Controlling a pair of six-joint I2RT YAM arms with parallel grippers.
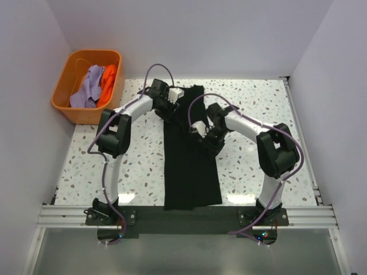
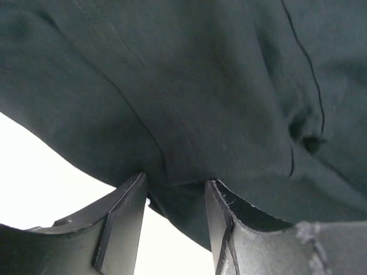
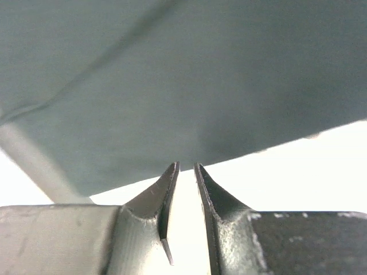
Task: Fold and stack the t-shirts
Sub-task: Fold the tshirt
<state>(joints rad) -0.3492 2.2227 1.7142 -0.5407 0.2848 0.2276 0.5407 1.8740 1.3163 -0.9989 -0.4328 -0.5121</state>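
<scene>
The black t-shirt [image 1: 189, 166] lies folded into a long narrow strip down the middle of the table. My left gripper [image 1: 171, 102] is at the strip's far left edge. In the left wrist view [image 2: 175, 180] it is open, with a folded edge of the black cloth [image 2: 189, 86] between its fingertips. My right gripper [image 1: 202, 129] is at the strip's right edge, partway down. In the right wrist view [image 3: 187, 166] its jaws are nearly closed with a thin empty slit, tips at the cloth's edge [image 3: 183, 86]. A lavender shirt [image 1: 86, 87] and an orange shirt [image 1: 108, 80] lie in the tub.
The orange plastic tub [image 1: 62, 106] stands off the table's far left corner. The speckled table [image 1: 258, 114] has white walls at the back and on both sides. A metal rail [image 1: 189, 215] with both arm bases runs along the near edge.
</scene>
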